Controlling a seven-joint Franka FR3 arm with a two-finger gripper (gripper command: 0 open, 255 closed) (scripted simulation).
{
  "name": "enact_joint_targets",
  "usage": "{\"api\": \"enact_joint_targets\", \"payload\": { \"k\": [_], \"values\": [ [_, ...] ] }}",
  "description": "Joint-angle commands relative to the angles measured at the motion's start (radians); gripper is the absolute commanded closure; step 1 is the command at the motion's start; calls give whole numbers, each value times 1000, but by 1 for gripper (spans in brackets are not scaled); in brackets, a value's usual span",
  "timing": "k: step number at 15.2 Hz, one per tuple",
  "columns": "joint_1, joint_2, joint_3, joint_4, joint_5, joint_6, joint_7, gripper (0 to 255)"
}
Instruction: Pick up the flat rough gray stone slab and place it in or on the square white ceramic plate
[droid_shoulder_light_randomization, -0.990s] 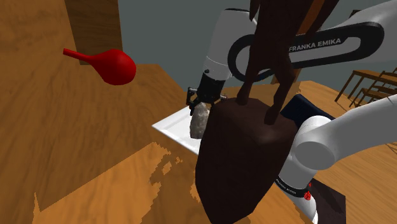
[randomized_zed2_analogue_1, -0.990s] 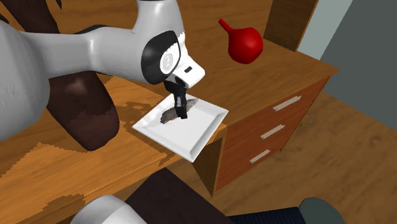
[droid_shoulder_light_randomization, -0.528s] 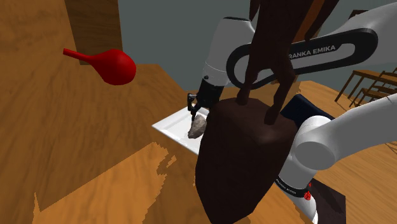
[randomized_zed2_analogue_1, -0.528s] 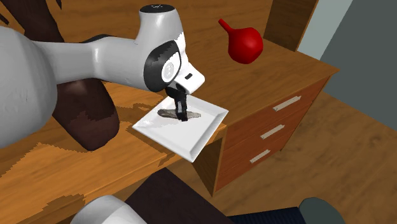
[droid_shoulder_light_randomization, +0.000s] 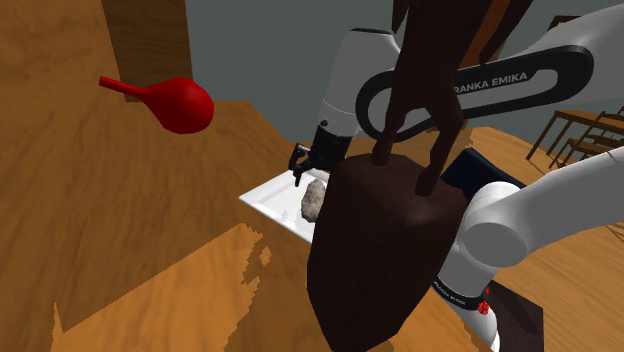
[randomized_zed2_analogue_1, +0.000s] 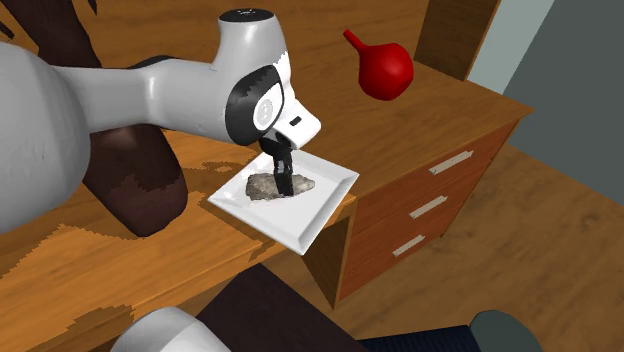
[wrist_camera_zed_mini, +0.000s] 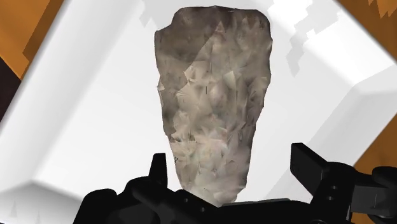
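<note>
In the shoulder view the stone (droid_shoulder_light_randomization: 314, 200) now lies flat on the white plate (droid_shoulder_light_randomization: 268, 192), at about five o'clock from the gripper (droid_shoulder_light_randomization: 305, 172). A second ago it hung upright between the fingers, so it has been let go and has tipped over. In the second exterior view it rests near the plate's middle with the fingers just over it, and a red bulb (randomized_zed2_analogue_1: 385, 68) sits well apart at one o'clock. In the wrist view the fingers stand wide, the stone between them untouched. The placing looks done; only lifting clear remains.
</note>
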Motion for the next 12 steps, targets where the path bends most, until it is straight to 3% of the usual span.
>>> {"api": "enact_joint_targets", "payload": {
  "k": [1, 5, 12],
  "values": [
    [-1, 2, 0, 1, 0, 1, 0, 0],
    [1, -52, -32, 91, -15, -143, 0, 0],
    [1, -52, -32, 91, -15, -143, 0, 0]
  ]
}}
